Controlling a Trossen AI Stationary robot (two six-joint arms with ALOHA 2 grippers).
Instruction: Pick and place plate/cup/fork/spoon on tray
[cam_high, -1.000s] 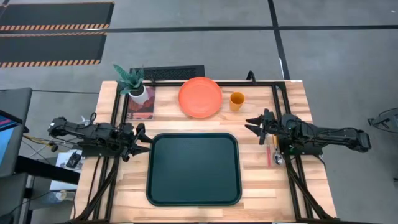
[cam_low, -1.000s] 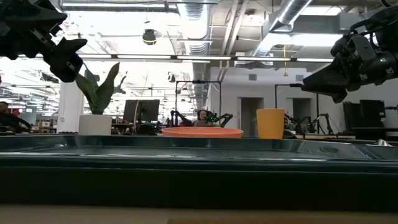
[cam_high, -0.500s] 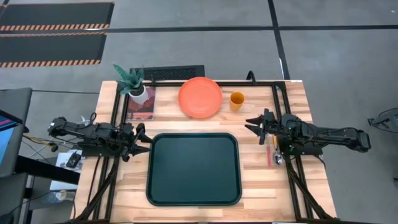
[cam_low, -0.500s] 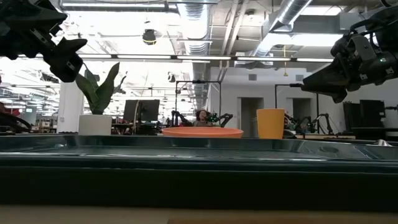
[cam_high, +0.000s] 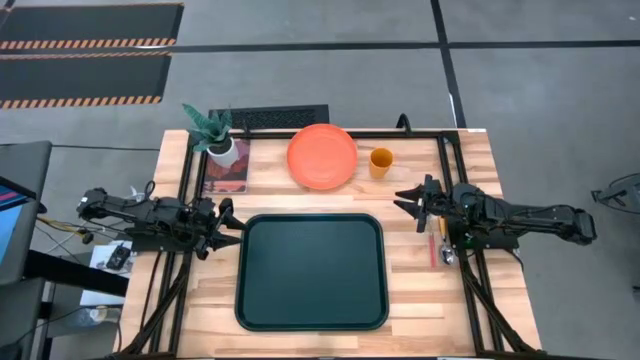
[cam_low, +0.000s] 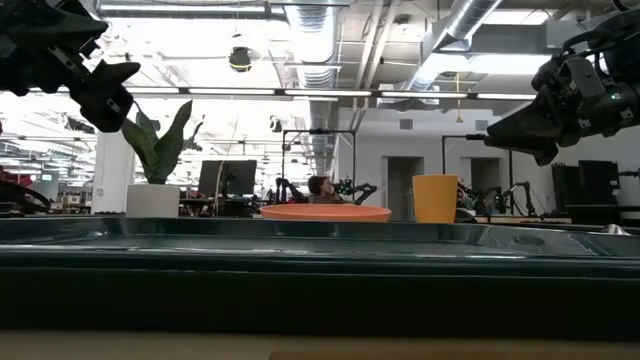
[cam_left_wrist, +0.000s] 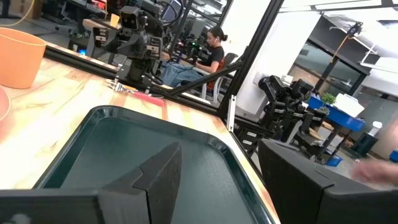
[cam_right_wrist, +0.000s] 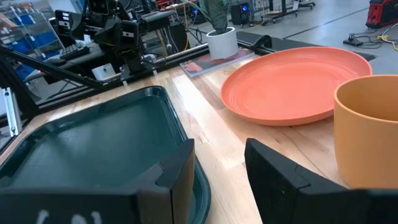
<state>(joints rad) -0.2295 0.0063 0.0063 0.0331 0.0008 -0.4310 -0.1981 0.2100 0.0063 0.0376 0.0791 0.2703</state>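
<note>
Left pincer (cam_high: 232, 228) hangs off the tray's left edge, fingers partly open, holding nothing. Near the worktop's (cam_high: 410, 310) back left corner sits a white pot (cam_high: 224, 151) with a spiky green plant in it, beside a reddish book (cam_high: 226, 174). The tray (cam_high: 311, 271) is dark green with a raised rim and takes up the middle and front, with nothing in it. Behind it by the back edge: the flat orange plate (cam_high: 322, 156), then the small orange-yellow cup (cam_high: 381, 162) just to its right, upright, can't see anything inside. Right pincer (cam_high: 405, 203) hovers beyond the tray's right edge, also partly open. Under that arm there's a red-handled fork (cam_high: 434, 248) and the spoon (cam_high: 447, 252), mostly hidden.
</note>
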